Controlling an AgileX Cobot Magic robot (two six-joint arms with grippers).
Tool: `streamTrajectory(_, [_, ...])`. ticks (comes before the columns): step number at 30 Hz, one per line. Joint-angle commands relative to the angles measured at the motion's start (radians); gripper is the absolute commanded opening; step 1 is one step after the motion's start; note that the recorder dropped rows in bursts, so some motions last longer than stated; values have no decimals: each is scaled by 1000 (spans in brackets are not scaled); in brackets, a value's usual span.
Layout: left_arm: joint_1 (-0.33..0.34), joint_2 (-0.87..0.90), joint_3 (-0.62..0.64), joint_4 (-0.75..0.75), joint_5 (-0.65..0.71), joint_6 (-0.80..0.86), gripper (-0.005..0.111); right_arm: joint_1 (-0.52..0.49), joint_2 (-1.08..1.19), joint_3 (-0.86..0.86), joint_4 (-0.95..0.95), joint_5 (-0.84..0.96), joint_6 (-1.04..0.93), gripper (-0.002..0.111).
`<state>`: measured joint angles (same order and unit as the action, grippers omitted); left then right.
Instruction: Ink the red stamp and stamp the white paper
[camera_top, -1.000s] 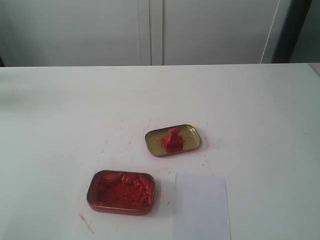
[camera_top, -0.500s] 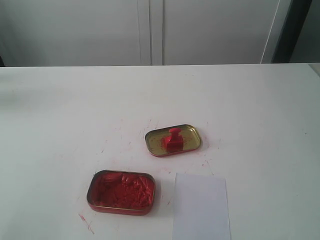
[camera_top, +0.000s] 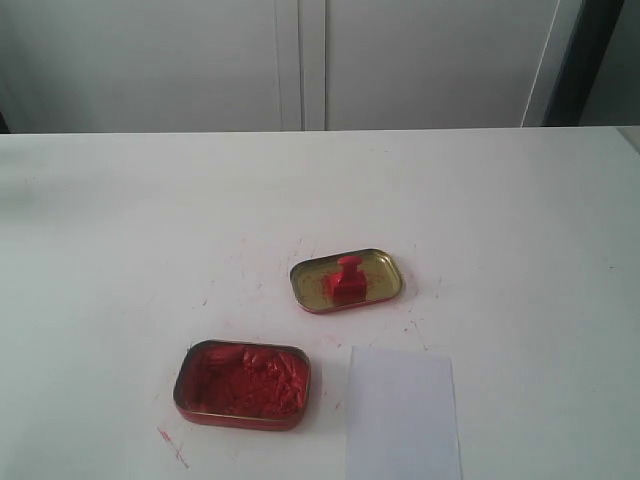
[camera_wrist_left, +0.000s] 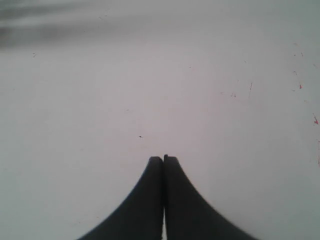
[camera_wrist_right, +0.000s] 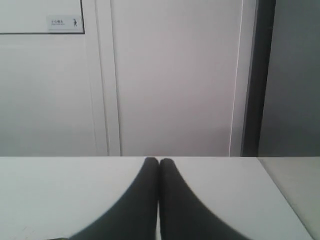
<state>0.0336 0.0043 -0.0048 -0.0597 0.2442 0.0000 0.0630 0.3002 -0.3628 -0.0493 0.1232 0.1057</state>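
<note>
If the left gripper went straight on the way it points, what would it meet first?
Likely the white tabletop. The left gripper is shut, and its wrist view shows nothing else ahead.

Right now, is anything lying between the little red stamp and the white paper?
In the exterior view, only the near rim of the gold lid the red stamp stands in, then bare tabletop with faint red specks, before the white paper.

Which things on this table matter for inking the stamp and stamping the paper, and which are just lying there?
For the job: red stamp, ink tin, white paper.
Lying about: gold lid, though the stamp stands in it.
</note>
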Motion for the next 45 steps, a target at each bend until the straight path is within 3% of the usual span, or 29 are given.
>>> streamTrajectory(1, [-7,-4,5,-3,-2,0,0,-5,145,-79,-7,34,4,0])
streamTrajectory(16, [-7,-4,5,-3,-2,0,0,-3,678,-381,12,231,4,0])
streamTrajectory(33, [-7,-4,5,-3,-2,0,0,-3,1101,-697,34,468,-60,0])
streamTrajectory(45, [-7,-4,5,-3,-2,0,0,13,1483,-1152,109,771,-159,0])
